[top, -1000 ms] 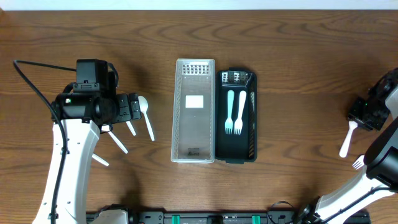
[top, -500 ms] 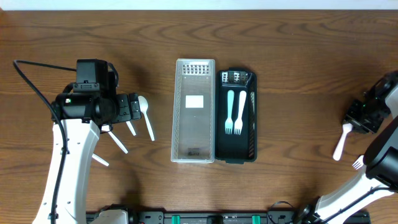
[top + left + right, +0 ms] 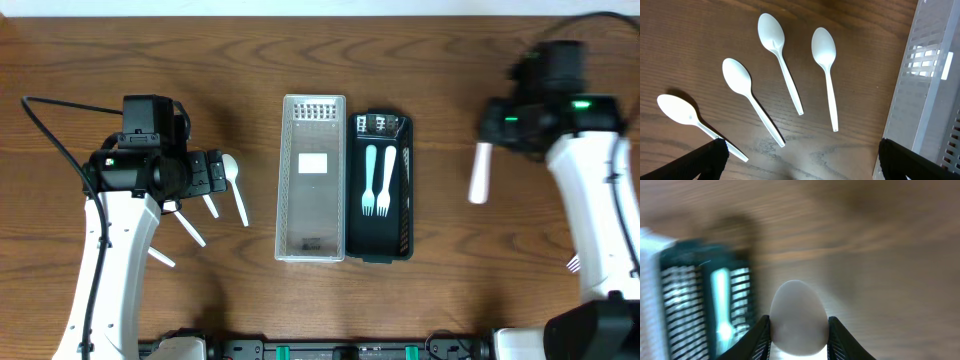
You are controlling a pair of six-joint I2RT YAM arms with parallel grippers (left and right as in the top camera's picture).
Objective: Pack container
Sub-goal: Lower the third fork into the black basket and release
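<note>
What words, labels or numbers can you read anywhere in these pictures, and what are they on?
No text can be read in any view.
White label on the clear container: too small to tell if it carries print.
Small patch near the container's lower end: too small to read.

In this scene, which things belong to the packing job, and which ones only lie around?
For the job: black tray, clear container, teal fork, white fork, four loose spoons, held spoon in right gripper, stray fork.
Just lying about: black cable.
</note>
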